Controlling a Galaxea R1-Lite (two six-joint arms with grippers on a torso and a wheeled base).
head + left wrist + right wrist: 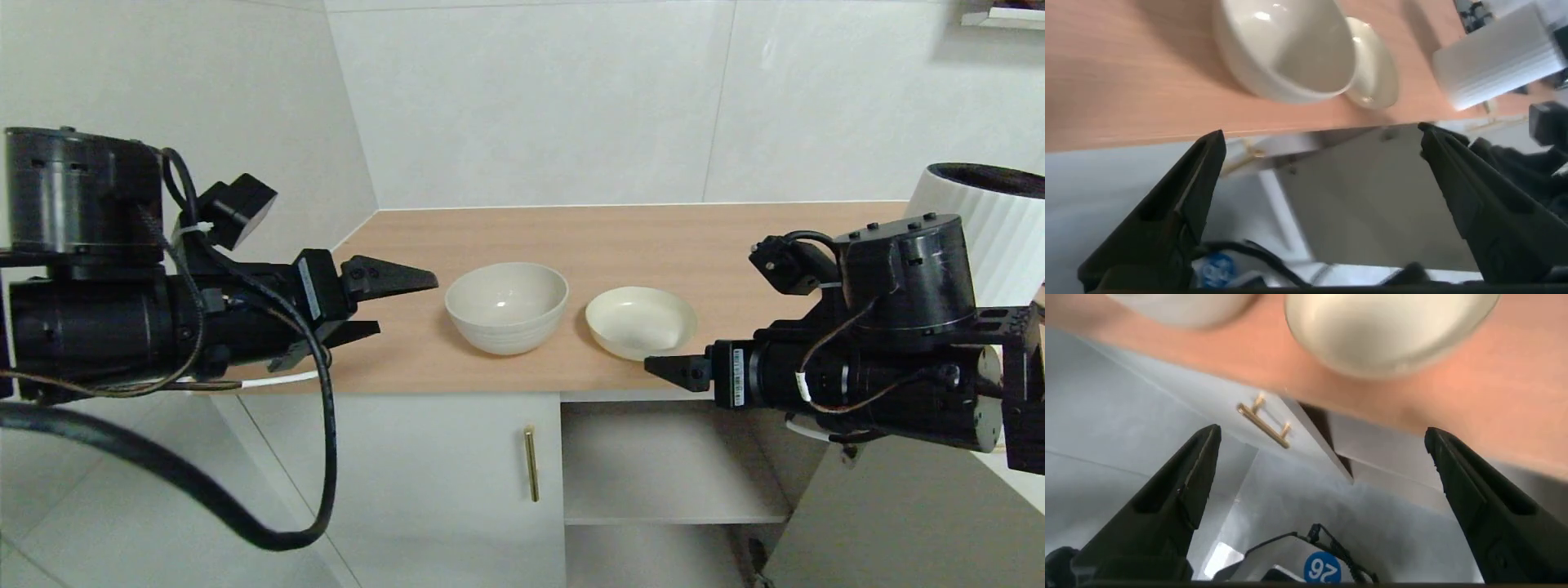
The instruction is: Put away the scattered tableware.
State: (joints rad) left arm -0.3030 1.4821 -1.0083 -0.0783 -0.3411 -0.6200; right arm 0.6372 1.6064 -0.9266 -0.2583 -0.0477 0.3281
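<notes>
Two cream bowls stand side by side on the wooden counter (637,237): a deep bowl (506,306) and, to its right, a shallower bowl (641,321). My left gripper (406,305) hovers open and empty at the counter's front left, a short way left of the deep bowl (1290,45). My right gripper (653,365) is just off the counter's front edge, right before the shallow bowl (1388,327). Its fingers stand wide apart with nothing between them. The left wrist view has the shallow bowl (1376,69) behind the deep one.
A white ribbed container (988,220) stands at the counter's right end. Below the counter are a closed cabinet door with a brass handle (531,463) and an open shelf compartment (669,465). Tiled walls close the back and left.
</notes>
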